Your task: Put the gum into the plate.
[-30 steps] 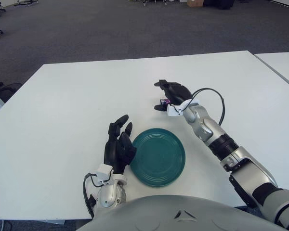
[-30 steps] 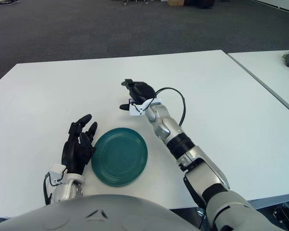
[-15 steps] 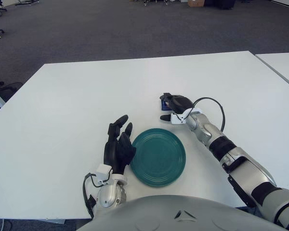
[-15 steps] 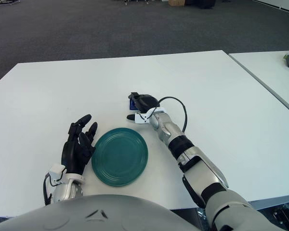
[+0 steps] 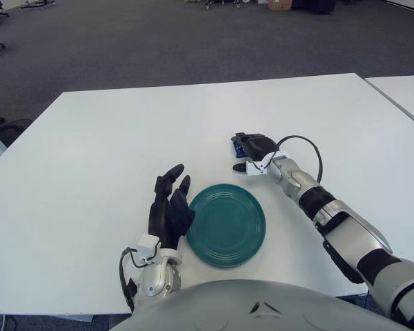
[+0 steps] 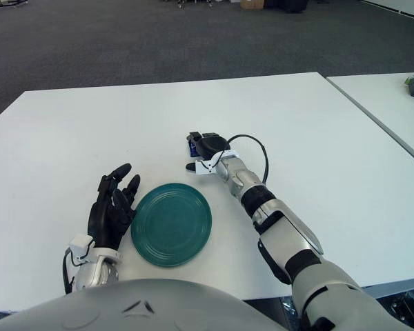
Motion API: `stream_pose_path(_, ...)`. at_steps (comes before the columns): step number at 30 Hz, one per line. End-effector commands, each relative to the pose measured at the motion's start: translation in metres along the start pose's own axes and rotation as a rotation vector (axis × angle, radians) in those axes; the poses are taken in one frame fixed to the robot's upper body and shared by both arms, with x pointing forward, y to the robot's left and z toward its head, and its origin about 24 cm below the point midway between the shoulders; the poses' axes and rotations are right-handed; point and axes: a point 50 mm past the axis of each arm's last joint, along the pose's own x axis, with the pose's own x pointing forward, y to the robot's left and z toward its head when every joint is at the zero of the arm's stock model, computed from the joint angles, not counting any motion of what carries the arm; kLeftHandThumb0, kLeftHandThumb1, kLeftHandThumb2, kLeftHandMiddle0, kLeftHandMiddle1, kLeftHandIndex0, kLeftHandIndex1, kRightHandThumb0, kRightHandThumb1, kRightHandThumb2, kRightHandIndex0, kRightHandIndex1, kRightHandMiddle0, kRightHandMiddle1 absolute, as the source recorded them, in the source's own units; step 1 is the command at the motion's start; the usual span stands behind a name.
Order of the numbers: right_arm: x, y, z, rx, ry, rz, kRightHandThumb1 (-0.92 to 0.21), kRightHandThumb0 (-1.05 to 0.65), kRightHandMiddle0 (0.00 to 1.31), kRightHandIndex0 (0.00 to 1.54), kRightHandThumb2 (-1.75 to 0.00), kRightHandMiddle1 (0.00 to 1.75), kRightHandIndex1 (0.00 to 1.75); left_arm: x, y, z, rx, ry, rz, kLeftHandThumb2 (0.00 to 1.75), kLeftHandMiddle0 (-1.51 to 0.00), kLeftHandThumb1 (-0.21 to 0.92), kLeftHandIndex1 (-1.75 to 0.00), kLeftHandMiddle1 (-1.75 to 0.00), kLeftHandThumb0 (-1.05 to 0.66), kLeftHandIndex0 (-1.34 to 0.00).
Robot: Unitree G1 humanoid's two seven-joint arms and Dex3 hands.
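So your desk (image 5: pixel 90 152) is a plain white one sitting on dark grey carpet (image 5: pixel 124 41), with a second white desk (image 5: pixel 407 89) just off its right edge, a thin gap between them. Lying flat on it near the front edge you've got a round teal plate (image 5: pixel 225 224). A little beyond the plate's far right rim there's a small blue gum pack (image 5: pixel 239 146), mostly covered by the right robot hand (image 5: pixel 254 150).
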Motion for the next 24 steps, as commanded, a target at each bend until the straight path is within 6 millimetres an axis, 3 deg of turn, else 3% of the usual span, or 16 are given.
stream_pose_path(1,0.0010,0.0065,-0.0065,-0.023,0.026,0.051,-0.92,-0.76,0.00,0.30,-0.71,0.53,0.00,0.0053,-0.0084,0.0054,-0.036,-0.029,-0.008,0.88,-0.56,0.92,-0.96,-0.12,-1.01,-0.17)
stream_pose_path(24,0.0060,0.0083,-0.0113,-0.221,-0.017,0.109,-0.92,-0.77,0.00,0.43,-0.80,0.68,0.05,0.0068,-0.0117,0.0077,-0.048,-0.045,0.001,0.89,-0.58,0.92,-0.94,-0.15,-1.01,-0.16)
